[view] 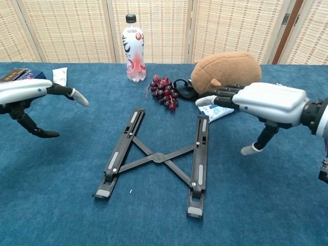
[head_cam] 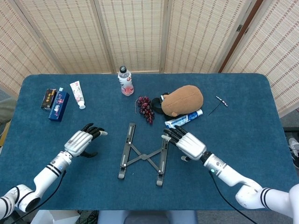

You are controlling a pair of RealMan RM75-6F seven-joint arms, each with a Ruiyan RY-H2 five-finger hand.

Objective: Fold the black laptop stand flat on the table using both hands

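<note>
Laptop stand [head_cam: 143, 156] lies spread low on the blue bench [head_cam: 243, 121] between my two hands, its right rail just beside my right fingers [head_cam: 172, 135] and its left rail a little apart from my left fingers [head_cam: 95, 131]. My left hand [head_cam: 80, 143] and right hand [head_cam: 191, 144] both hover with fingers extended and thumbs dropped down, holding nothing. Beyond my right fingers I see the brown plush toy [head_cam: 183, 100], then the bottle [head_cam: 125, 81], the grapes [head_cam: 145, 108] and the toothpaste tube [head_cam: 183, 119]; beyond my left fingers sit small boxes [head_cam: 58, 105].
</note>
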